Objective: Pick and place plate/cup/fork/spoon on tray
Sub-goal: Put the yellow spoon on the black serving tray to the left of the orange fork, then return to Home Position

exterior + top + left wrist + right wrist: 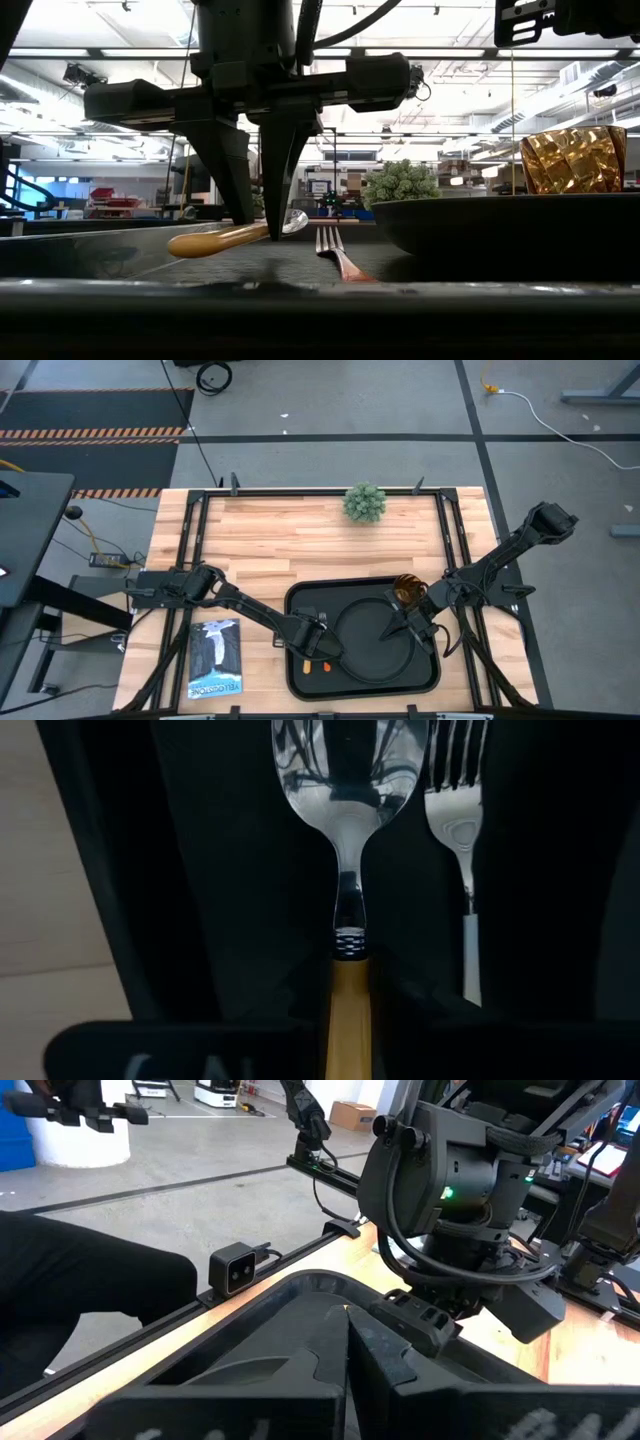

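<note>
The black tray (300,600) lies at the table's near middle. On it are the round black plate (365,635), the amber cup (408,591) at the tray's far right, and the fork (336,252), lying flat on the tray floor. My left gripper (318,647) stands over the tray's left part, shut on the spoon (225,238). The spoon's silver bowl (345,780) lies beside the fork's tines (460,760). My right gripper (398,627) is over the plate's right part, fingers shut with nothing between them. My left gripper pinches the spoon's yellow-orange handle (348,995) between its two fingers, close to where the handle meets the metal neck. The fingers (232,180) point down and lie across the spoon. The spoon is nearly level just above the tray floor, its bowl end (296,221) slightly higher. My right gripper does not touch the plate.
A small green potted plant (364,502) stands at the table's far edge. A blue and white booklet (216,658) lies near the front left. Bare wood lies between the plant and the tray. The two arms are close together over the tray.
</note>
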You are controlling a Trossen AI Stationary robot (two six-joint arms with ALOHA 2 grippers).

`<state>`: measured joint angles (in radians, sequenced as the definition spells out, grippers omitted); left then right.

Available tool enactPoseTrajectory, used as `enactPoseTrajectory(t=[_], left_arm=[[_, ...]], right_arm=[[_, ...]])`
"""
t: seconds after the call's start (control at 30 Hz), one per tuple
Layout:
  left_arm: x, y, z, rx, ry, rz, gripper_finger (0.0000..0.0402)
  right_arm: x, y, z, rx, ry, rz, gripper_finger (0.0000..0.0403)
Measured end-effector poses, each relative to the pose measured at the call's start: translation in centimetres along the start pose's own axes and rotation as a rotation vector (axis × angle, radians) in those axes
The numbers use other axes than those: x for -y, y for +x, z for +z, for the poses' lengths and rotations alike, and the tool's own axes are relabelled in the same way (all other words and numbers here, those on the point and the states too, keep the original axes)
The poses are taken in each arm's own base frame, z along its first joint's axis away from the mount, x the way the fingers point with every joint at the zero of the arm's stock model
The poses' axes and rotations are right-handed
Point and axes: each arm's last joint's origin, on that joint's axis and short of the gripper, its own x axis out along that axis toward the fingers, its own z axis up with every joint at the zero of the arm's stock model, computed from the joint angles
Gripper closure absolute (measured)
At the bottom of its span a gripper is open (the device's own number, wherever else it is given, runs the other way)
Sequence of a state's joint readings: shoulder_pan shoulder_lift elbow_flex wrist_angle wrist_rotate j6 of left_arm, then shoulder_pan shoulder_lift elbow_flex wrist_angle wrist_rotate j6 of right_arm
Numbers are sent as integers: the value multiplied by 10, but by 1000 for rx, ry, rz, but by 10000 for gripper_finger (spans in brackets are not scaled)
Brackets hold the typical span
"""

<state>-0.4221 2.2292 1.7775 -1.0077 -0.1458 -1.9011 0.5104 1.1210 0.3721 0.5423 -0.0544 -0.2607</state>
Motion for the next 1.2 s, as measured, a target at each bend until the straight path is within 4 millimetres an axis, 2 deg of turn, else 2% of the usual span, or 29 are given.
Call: enactPoseTrajectory(t=[0.47, 0.87, 1.2], left_arm=[[2, 12, -2, -49, -3, 18, 339], [4, 13, -1, -44, -15, 11, 271], [5, 13, 2, -59, -16, 11, 260]], right_arm=[[0, 0, 0, -4, 0, 2, 392], [0, 0, 0, -4, 3, 2, 392], [0, 0, 0, -4, 4, 2, 392]])
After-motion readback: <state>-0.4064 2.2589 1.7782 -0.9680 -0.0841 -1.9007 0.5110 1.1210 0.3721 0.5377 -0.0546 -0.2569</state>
